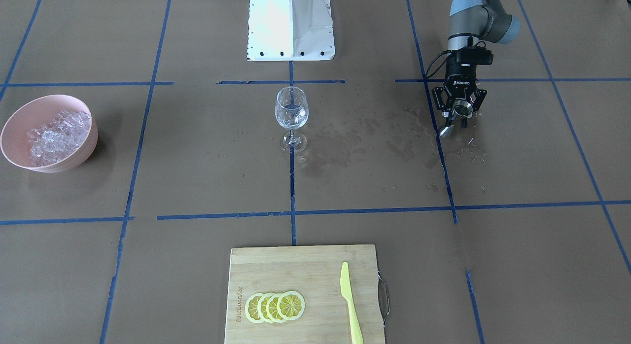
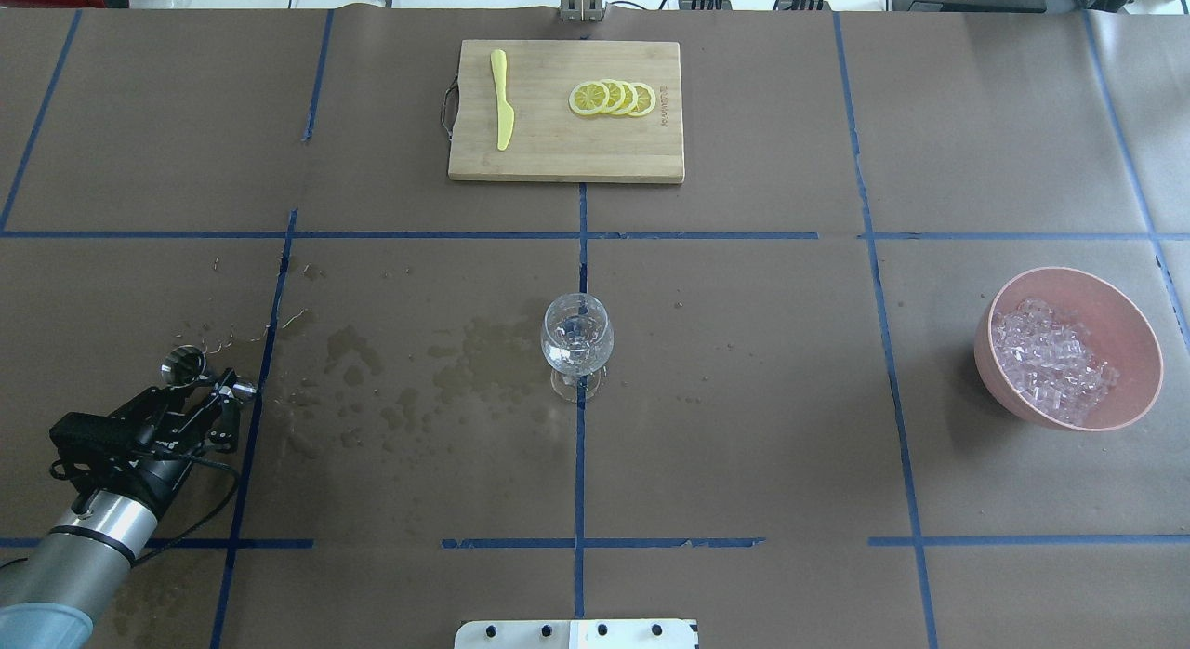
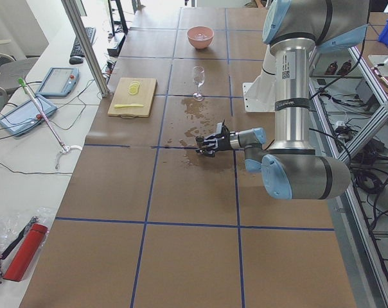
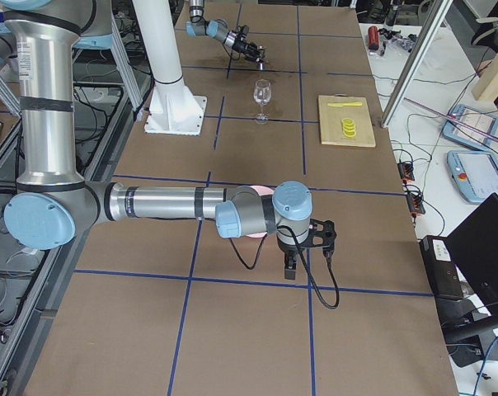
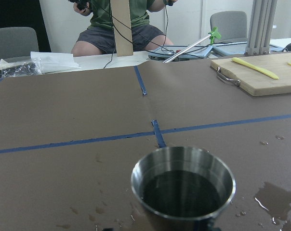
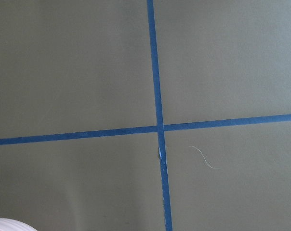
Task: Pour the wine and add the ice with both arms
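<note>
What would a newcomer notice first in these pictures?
The wine glass stands alone at the table's centre, with wet stains on the paper beside it. The left end effector is closing on a steel jigger beyond the stains, and a pink bowl of ice sits at the opposite end.

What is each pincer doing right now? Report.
Left pincer: closing on the steel jigger.
Right pincer: open and empty; only the side view shows it.

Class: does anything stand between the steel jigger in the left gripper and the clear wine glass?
Nothing visible does; only flat wet patches on the brown paper lie between the steel jigger and clear wine glass.
</note>
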`<state>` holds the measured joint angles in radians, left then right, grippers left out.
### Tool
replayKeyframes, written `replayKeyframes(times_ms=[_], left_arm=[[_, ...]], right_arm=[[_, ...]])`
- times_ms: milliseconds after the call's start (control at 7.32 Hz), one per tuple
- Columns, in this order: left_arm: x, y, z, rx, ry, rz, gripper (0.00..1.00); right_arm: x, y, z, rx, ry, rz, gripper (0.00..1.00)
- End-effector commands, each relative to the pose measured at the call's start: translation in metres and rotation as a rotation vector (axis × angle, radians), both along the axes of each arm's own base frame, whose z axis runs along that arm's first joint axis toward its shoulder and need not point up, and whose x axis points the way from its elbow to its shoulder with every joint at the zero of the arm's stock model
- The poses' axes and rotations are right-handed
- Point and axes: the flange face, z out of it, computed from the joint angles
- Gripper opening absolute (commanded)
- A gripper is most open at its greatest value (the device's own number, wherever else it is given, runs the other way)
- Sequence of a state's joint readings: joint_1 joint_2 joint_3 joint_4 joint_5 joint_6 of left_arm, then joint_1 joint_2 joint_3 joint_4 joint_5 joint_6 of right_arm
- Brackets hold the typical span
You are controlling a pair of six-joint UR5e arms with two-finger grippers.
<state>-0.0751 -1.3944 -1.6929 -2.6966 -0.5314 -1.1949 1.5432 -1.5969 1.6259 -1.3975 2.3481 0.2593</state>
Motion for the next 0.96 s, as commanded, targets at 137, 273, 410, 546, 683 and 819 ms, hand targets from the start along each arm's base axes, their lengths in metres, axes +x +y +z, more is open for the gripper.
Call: replayKeyframes(times_ms=[137, 273, 410, 546, 683, 819], left_arm=[[0.000, 0.000, -0.002, 0.002, 0.000, 0.003, 0.04], [-0.001, -0.001, -0.004, 0.006, -0.008, 0.003, 0.00], [-0.002, -0.002, -0.005, 0.010, -0.012, 0.004, 0.00], [-0.003, -0.003, -0.008, 0.011, -0.006, -0.001, 0.00], [-0.005, -0.005, -0.014, 0.013, 0.005, -0.006, 0.00], [-0.007, -0.009, -0.026, 0.016, 0.031, -0.017, 0.00]], right_arm=[[0.000, 0.000, 0.001, -0.003, -0.001, 0.001, 1.00], [0.000, 0.000, 0.001, -0.001, 0.000, 0.000, 1.00], [0.000, 0.000, 0.001, -0.003, -0.001, 0.001, 1.00], [0.000, 0.000, 0.001, -0.003, -0.001, 0.001, 1.00], [0.000, 0.000, -0.001, 0.000, -0.001, 0.001, 1.00], [0.000, 0.000, -0.001, 0.001, -0.001, 0.001, 1.00]])
